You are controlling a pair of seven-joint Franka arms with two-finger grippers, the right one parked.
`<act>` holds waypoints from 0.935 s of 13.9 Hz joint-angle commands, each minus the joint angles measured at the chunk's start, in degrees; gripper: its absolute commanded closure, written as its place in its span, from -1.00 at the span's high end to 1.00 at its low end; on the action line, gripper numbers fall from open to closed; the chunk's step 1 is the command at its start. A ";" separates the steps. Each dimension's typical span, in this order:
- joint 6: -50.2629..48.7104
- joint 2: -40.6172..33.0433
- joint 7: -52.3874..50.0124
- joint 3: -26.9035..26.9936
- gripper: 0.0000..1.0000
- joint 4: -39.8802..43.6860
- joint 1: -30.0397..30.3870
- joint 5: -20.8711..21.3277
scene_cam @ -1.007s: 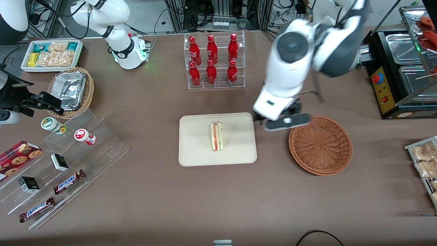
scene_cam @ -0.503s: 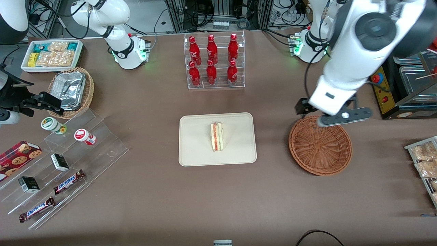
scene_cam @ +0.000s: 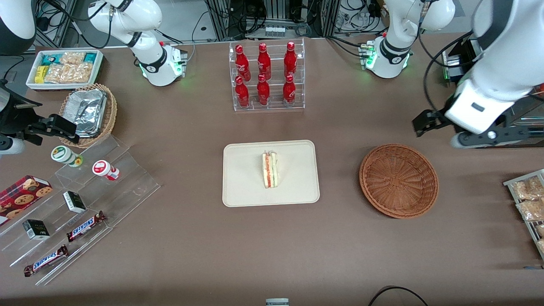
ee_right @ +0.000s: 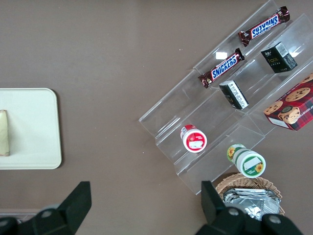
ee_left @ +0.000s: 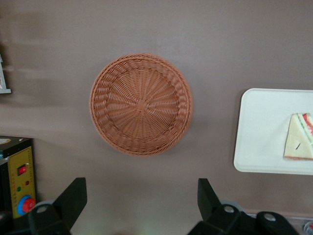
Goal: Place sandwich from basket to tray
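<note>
The sandwich [scene_cam: 270, 170] lies on its side on the cream tray [scene_cam: 246, 187], its red and green filling edge showing. The round reddish-brown basket [scene_cam: 398, 180] sits beside the tray toward the working arm's end and holds nothing. My gripper [scene_cam: 488, 137] hangs above the table, farther from the front camera than the basket and farther toward the working arm's end. In the left wrist view the gripper [ee_left: 141, 183] is open with only bare table between its fingers, and the basket [ee_left: 141, 104], tray [ee_left: 261, 132] and sandwich [ee_left: 299, 143] all show.
A clear rack of red bottles [scene_cam: 266, 76] stands farther from the front camera than the tray. A black appliance [scene_cam: 480, 106] is close beside my gripper. Snack packets [scene_cam: 529, 199] lie at the working arm's end; clear steps with candy [scene_cam: 76, 204] lie toward the parked arm's.
My gripper has swung from beside the tray, across the basket's rim, out toward the working arm's end of the table. The sandwich stayed on the tray.
</note>
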 commanded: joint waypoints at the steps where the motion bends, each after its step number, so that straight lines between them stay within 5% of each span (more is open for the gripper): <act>1: -0.34 -7.63 1.31 1.16 1.00 -5.50 -0.94 -0.15; 3: -0.43 -10.45 1.31 1.16 1.00 -7.09 -0.16 0.38; 6: -0.52 -10.47 1.40 -6.11 1.00 -7.36 9.92 0.38; 8: -0.34 -10.20 1.40 -14.43 1.00 -7.36 17.91 0.38; 13: 0.36 -8.45 1.92 -43.44 1.00 -5.87 49.01 -0.14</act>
